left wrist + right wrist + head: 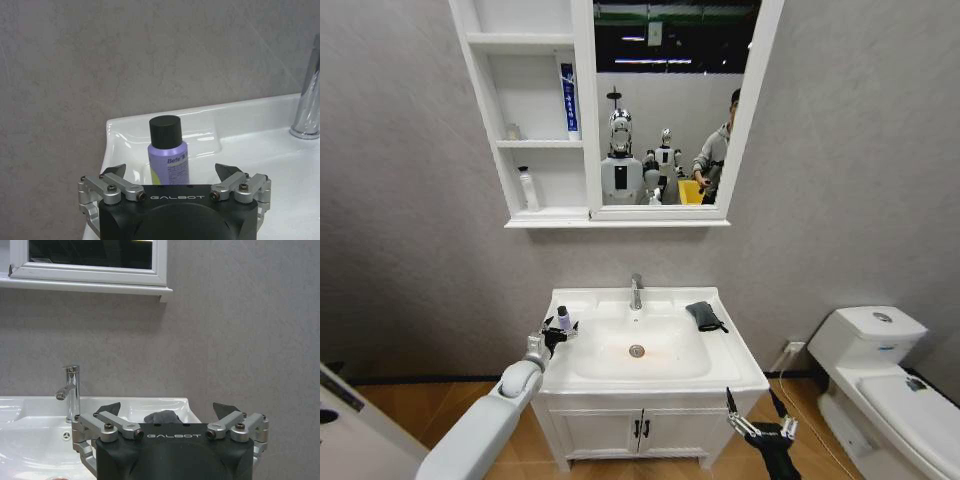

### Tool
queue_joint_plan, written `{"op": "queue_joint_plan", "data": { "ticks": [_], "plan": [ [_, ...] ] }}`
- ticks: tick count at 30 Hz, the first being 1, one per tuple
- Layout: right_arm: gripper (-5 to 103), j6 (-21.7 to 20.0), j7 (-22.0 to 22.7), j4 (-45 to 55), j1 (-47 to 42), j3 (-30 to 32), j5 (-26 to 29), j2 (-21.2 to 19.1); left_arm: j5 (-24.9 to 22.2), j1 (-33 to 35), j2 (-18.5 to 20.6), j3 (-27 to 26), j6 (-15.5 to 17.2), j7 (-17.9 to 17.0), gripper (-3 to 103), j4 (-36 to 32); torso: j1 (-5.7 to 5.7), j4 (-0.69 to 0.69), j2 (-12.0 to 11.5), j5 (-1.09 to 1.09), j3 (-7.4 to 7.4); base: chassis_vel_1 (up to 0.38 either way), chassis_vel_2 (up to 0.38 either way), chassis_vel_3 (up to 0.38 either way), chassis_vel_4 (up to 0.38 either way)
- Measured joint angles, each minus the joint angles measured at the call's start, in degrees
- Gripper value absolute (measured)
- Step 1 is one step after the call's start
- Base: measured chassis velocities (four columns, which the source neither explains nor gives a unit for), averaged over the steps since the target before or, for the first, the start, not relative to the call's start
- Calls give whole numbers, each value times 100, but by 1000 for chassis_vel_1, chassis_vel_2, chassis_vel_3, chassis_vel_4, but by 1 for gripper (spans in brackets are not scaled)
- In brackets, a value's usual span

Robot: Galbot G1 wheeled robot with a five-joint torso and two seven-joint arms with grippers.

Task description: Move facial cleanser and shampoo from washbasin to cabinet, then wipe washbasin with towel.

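Note:
The shampoo (564,319), a small purple bottle with a black cap (168,150), stands upright on the left rim of the washbasin (650,378). My left gripper (561,331) (172,172) is open, one finger on each side of the bottle and clear of it. A blue and white tube, the facial cleanser (569,100), stands on a shelf of the cabinet (535,215). The dark towel (704,315) (162,416) lies on the basin's right rim. Low by the basin's front right corner, my right gripper (757,405) (165,410) is open and holds nothing.
The chrome tap (636,292) (72,390) stands at the back middle of the basin. A white bottle (528,188) is on the cabinet's lower shelf. A white toilet (880,370) stands to the right. The vanity doors (640,430) are below the basin.

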Motion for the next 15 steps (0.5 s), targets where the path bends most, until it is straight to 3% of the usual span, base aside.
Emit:
{"op": "queue_joint_plan", "data": {
  "ticks": [4, 6, 8, 11, 15],
  "plan": [
    [100, -4, 13, 0, 11, 2, 7, -6, 66, -98, -62, -1, 0, 66, 90, 224, 0, 0, 0, 1, 0, 0, 0, 0, 0],
    [100, -10, 19, 0, 17, -1, 7, -2, 74, -147, -105, -1, 1, 127, 80, 317, 0, 0, 0, 0, 0, 0, 0, 0, 0],
    [100, -11, 20, 0, 18, -3, 7, 3, 74, -169, -121, 1, 2, 160, 80, 345, 0, 0, 0, 0, 0, 0, 0, 0, 0],
    [100, -11, 22, -10, 14, -3, 8, 13, 63, -211, -145, 15, 9, 219, 62, 382, 0, 0, 0, 0, 0, 0, 0, 0, 0],
    [100, -11, 25, -21, 20, -2, 8, 15, 49, -194, -145, 14, 21, 231, 52, 348, 0, 0, 0, 1, 0, 0, 0, 0, 0]
  ]
}}
